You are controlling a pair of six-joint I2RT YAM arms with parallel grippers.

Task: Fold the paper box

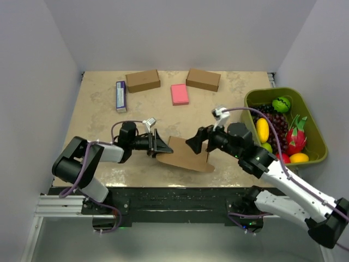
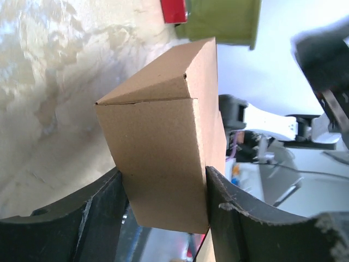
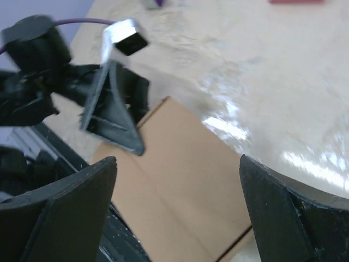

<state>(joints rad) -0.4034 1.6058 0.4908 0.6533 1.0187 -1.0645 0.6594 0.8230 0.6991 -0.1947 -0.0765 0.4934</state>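
The paper box (image 1: 185, 154) is a slim brown cardboard box, only partly folded, near the table's front edge between both arms. My left gripper (image 1: 160, 147) is shut on the box's left end; in the left wrist view the box (image 2: 163, 147) sits clamped between both fingers (image 2: 234, 218). My right gripper (image 1: 199, 143) is open and empty, over the box's right part. In the right wrist view the box (image 3: 180, 185) lies below the wide-spread fingers (image 3: 278, 213), with the left gripper (image 3: 112, 109) on its far end.
Two ready-made brown boxes (image 1: 143, 80) (image 1: 203, 79) and a pink pad (image 1: 179, 94) lie at the back. A blue and white carton (image 1: 121, 96) lies at the back left. A green bin (image 1: 322, 143) of toy fruit stands at the right.
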